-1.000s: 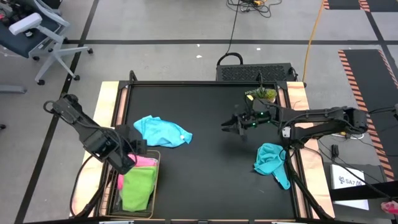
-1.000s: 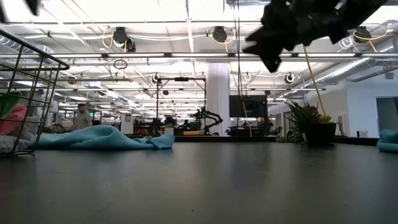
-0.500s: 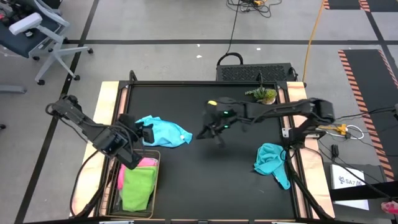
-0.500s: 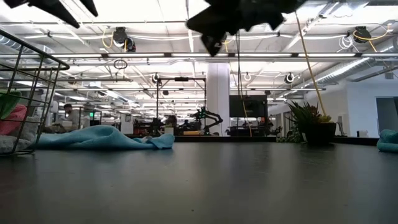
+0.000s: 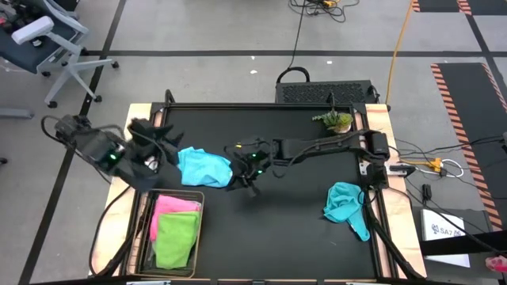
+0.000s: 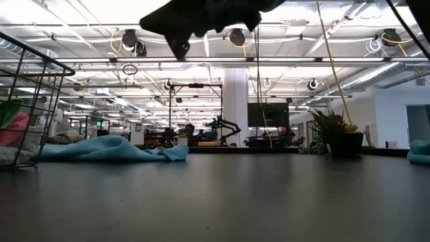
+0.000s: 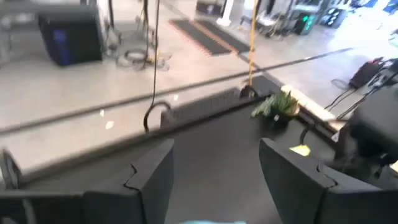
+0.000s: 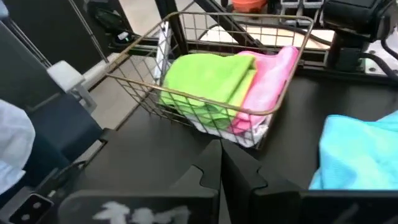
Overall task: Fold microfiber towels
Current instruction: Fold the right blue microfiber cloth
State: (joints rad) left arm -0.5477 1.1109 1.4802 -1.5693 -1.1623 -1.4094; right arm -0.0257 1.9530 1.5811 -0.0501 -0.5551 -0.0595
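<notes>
1. Lying crumpled on the black table top (image 5: 293, 229), the light blue microfiber towel (image 5: 202, 167) is the landmark for the places below.
2. The right gripper (image 5: 240, 179) is just beside this towel, at the edge that faces the middle of the table; it seems to hang above the surface, not on the cloth. Its two dark fingers (image 8: 233, 171) are pressed together and hold nothing.
3. The left gripper (image 5: 162, 139) is near the opposite edge of the towel, toward the back left corner of the table. Its fingers (image 7: 152, 177) stand wide apart, with nothing between them.
4. The rectangular wire mesh basket (image 5: 147, 237) stands just in front of the towel, at the left side of the table. Inside it the lime green towel (image 5: 176, 236) lies beside the pink towel (image 5: 169, 206), and a pale cloth (image 8: 214, 129) shows under them.
5. The teal towel (image 5: 346, 204) lies bunched far from the light blue towel, at the right edge of the table.
6. The small green potted plant (image 5: 337, 120) stands at the back right corner, well apart from the light blue towel.
</notes>
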